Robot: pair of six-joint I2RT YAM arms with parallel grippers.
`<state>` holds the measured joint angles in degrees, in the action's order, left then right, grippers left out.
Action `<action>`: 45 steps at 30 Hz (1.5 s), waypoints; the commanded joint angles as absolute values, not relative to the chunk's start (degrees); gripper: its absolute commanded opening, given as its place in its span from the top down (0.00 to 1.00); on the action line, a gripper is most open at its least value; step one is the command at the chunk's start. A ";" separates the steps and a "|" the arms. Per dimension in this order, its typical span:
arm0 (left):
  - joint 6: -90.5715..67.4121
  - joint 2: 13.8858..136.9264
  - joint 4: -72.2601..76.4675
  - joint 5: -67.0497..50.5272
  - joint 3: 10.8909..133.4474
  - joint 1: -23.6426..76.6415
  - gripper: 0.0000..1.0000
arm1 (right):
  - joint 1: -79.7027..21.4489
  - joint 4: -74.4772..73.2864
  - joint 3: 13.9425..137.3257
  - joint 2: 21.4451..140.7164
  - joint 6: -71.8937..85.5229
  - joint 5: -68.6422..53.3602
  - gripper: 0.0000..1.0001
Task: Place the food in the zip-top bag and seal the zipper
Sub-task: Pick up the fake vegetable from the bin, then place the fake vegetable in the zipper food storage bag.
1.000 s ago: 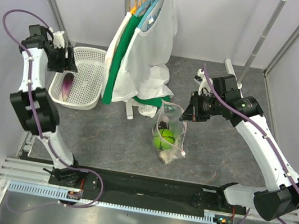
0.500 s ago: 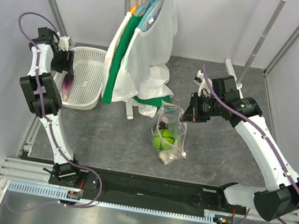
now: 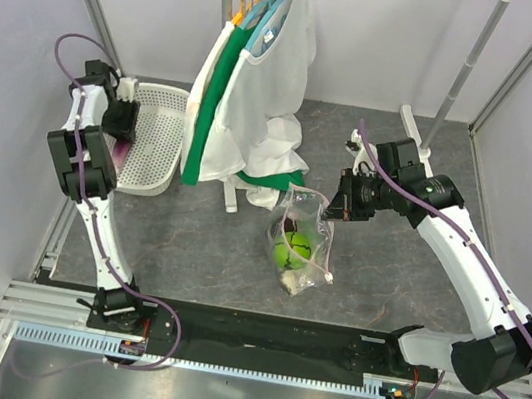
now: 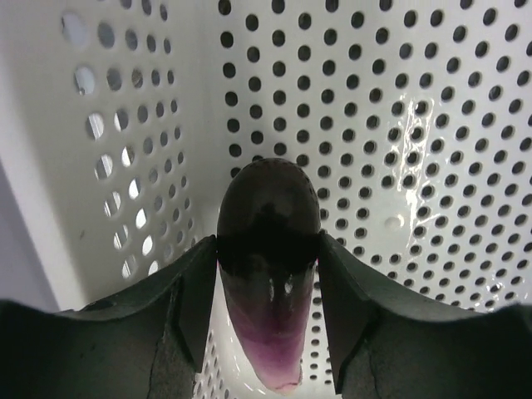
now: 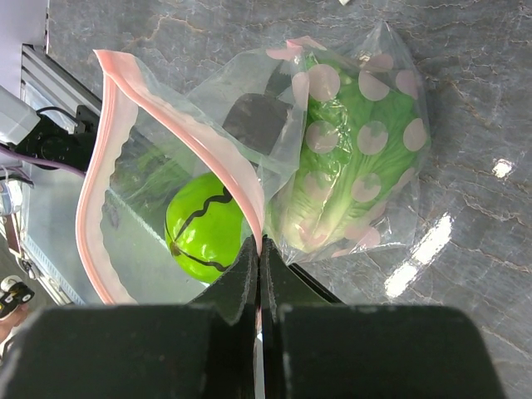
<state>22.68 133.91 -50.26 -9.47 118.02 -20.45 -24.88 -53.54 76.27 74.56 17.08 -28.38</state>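
Left claw (image 3: 122,124) is down in the white basket (image 3: 166,143), at the desk's far left beside the wall. Its fingers (image 4: 187,307) close on the eggplant (image 4: 268,212), one on each side, both touching. The basket's side wall (image 4: 125,125) is close on the left and the floor is open to the right.

Right claw (image 5: 259,249) is pinched closed on the zipper (image 5: 108,166), holding the bag (image 3: 304,228) up mid-desk with its mouth gaping. Lettuce (image 5: 357,166) and green fruit (image 5: 204,229) are inside the bag, below the claw. Hanging clothes (image 3: 258,87) are just behind the bag. Bare desk (image 3: 385,279) lies in front and to its right.
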 commanded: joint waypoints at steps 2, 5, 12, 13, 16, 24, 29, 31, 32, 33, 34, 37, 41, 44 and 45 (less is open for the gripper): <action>25.14 136.67 -47.37 -6.77 119.71 -19.86 0.41 | -24.52 -51.94 76.81 74.44 16.08 -28.30 1.00; 24.96 135.01 -47.55 -8.08 118.48 -19.78 0.41 | -24.52 -51.77 77.08 74.79 16.17 -28.39 1.00; 20.75 122.55 -50.18 -19.84 116.19 -20.83 0.57 | -24.52 -52.91 78.39 74.53 15.30 -27.78 1.00; 19.44 119.91 -50.27 -22.30 115.93 -21.27 0.59 | -24.43 -53.08 78.31 74.36 15.21 -27.69 1.00; 14.87 108.66 -49.05 -32.23 114.26 -21.36 0.61 | -24.52 -53.44 77.87 73.83 14.51 -27.69 1.00; -4.64 86.85 -37.54 -54.74 109.87 -19.26 0.67 | -24.52 -54.49 76.99 71.99 12.66 -27.60 1.00; -8.51 75.71 -28.84 -54.68 103.47 -3.81 0.67 | -24.52 -54.14 77.08 71.28 13.36 -29.44 1.00; -8.88 72.88 -25.15 -53.62 100.65 6.26 0.68 | -24.52 -53.79 77.08 70.75 13.71 -31.28 1.00; -8.18 70.60 -21.13 -52.66 98.02 9.55 0.68 | -24.52 -53.35 77.08 70.58 13.97 -31.90 1.00; -8.35 69.45 -18.74 -51.86 96.43 12.45 0.68 | -24.52 -53.18 77.34 70.58 14.50 -32.86 1.00; -8.96 68.56 -16.20 -50.99 94.68 17.70 0.70 | -24.52 -53.00 77.43 70.58 14.76 -33.57 1.00; -12.30 66.62 -5.39 -50.45 85.82 26.06 0.74 | -24.43 -52.47 78.22 70.84 15.64 -35.59 1.00; -2.94 66.71 -2.90 -46.95 80.78 38.56 0.75 | -24.52 -52.29 78.49 71.02 15.91 -36.03 1.00; 3.40 67.67 1.30 -44.66 77.35 45.51 0.76 | -24.52 -52.56 77.96 70.75 15.82 -36.47 1.00; 4.12 68.81 4.10 -44.74 76.73 46.48 0.76 | -24.52 -52.65 77.70 70.66 15.82 -36.65 1.00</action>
